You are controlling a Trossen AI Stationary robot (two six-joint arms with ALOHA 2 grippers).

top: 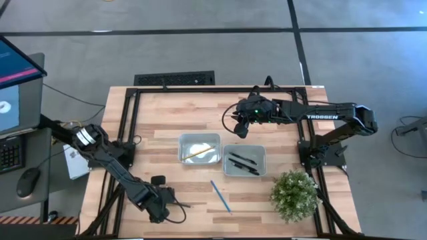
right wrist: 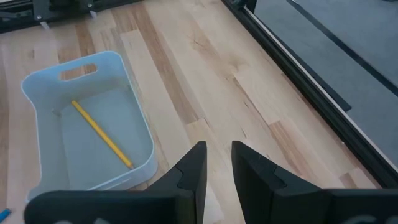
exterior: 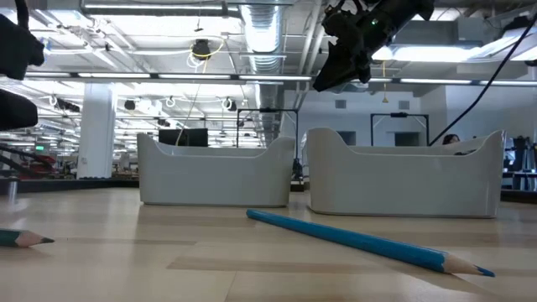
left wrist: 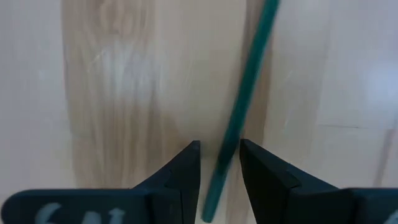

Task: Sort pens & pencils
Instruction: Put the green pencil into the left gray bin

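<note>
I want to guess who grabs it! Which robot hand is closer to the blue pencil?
Left. The left gripper sits low beside the blue pencil, around a green pencil. The right gripper hangs beyond the trays.
</note>
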